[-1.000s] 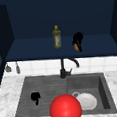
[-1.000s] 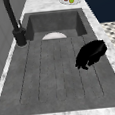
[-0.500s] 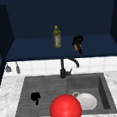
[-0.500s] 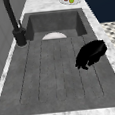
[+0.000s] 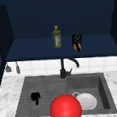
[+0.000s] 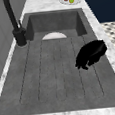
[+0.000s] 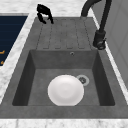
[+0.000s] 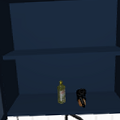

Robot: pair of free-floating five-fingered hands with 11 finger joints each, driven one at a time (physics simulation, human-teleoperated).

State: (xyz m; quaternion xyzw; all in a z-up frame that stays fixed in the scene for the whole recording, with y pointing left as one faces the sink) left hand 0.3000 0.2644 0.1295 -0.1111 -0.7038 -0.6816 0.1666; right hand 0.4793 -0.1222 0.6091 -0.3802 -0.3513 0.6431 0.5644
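Front view: the right hand [image 5: 76, 41] is curling round an orange object [image 5: 76, 47] on the cabinet shelf [image 5: 31, 50], its long axis hanging downward, beside an upright bottle [image 5: 56, 37]. The left hand [image 5: 35, 97] is hovering over the drainboard [image 5: 41, 88], fingers curled, holding nothing.

Left side view: that hand [image 6: 91, 54] is curling downward.

Upper view: the right hand [image 8: 81, 96] is gripping the orange object [image 8: 80, 102].

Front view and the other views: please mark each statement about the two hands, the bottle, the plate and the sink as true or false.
1. The right hand is curled round an orange thing on the cabinet shelf. True.
2. The bottle lies on its side in the sink. False: it stands upright on the shelf, left of the right hand.
3. The left hand is over the ribbed draining board. True.
4. The white plate lies on the draining board. False: it lies in the basin, beside the drain.
5. The left hand holds the tap. False: it holds nothing and is apart from it.
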